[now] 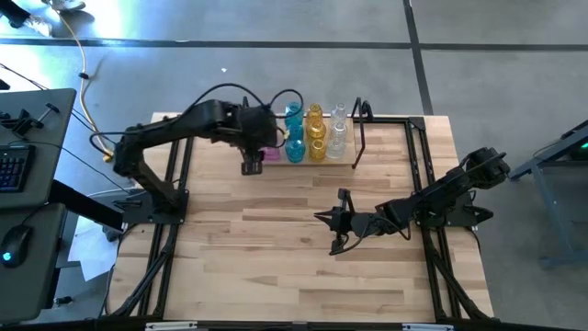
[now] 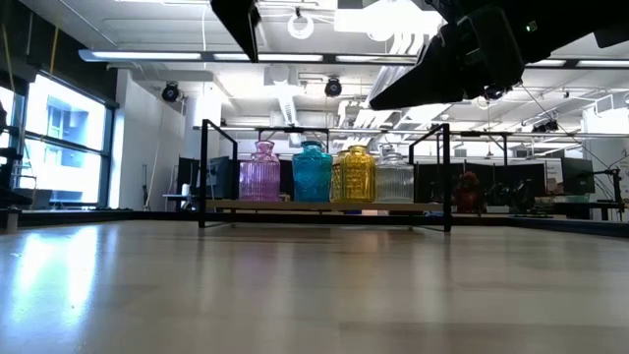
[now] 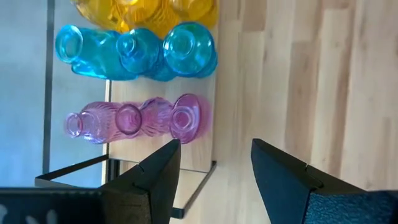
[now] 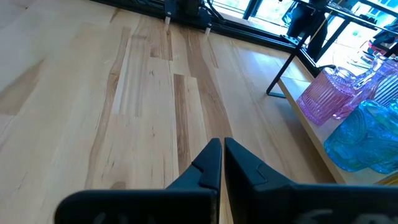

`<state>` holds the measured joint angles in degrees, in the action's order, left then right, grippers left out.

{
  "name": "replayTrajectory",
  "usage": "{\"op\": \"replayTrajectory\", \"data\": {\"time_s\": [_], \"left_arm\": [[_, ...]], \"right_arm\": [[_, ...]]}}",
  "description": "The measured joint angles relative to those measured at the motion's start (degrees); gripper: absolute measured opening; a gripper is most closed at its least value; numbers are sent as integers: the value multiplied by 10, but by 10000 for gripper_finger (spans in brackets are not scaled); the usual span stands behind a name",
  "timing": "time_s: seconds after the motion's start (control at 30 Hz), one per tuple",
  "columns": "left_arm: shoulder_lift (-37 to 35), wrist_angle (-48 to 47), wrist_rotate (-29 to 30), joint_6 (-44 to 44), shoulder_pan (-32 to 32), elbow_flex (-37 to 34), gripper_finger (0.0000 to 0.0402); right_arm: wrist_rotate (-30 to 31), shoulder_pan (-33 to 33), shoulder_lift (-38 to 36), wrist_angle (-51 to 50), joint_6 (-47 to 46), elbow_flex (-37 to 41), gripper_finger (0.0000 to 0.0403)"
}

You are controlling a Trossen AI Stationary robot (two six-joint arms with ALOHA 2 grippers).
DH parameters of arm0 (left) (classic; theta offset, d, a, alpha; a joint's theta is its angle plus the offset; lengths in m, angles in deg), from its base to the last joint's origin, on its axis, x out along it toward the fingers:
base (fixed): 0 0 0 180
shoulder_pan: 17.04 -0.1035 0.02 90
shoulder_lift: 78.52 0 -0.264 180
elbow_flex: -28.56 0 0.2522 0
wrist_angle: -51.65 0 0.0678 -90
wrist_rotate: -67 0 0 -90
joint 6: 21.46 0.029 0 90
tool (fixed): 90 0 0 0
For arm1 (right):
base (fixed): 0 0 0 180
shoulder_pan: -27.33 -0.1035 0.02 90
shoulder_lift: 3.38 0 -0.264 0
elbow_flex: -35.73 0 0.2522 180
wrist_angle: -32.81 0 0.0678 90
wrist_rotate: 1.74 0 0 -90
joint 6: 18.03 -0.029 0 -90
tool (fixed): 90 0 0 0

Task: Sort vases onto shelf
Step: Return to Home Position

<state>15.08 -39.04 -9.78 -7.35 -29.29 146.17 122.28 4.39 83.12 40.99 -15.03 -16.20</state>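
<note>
Along the far edge of the tabletop point(image 1: 257, 267) we see the shelf point(image 2: 447, 177) carrying the vases point(image 2: 313, 175) grouped by colour. We judge sorting complete. Our left claw point(image 3: 214, 149) hangs near the pink row point(image 3: 134, 118), spread wide and empty. Our right claw point(image 4: 222, 142) hovers mid-tabletop, pinched closed on nothing.

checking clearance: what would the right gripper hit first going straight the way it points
Most likely the bare table top ahead of the shut right gripper; the shelf sits off to one side, though depth is unclear.
</note>
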Motion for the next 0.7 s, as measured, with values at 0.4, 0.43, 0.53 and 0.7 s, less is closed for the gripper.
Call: {"op": "replayTrajectory", "data": {"time_s": [0.4, 0.43, 0.53, 0.7], "left_arm": [[-51, 0, 16, -32, 45, 0, 170], [-51, 0, 22, -32, 49, 0, 164], [-52, 0, 28, -32, 58, 0, 143], [-52, 1, 29, -35, 72, 0, 103]], "right_arm": [[0, 1, 0, 0, 0, 0, 0], [0, 2, 0, 0, 0, 0, 0], [0, 2, 0, -3, -1, 0, 0], [0, -1, 0, -20, 0, 0, 0]]}}
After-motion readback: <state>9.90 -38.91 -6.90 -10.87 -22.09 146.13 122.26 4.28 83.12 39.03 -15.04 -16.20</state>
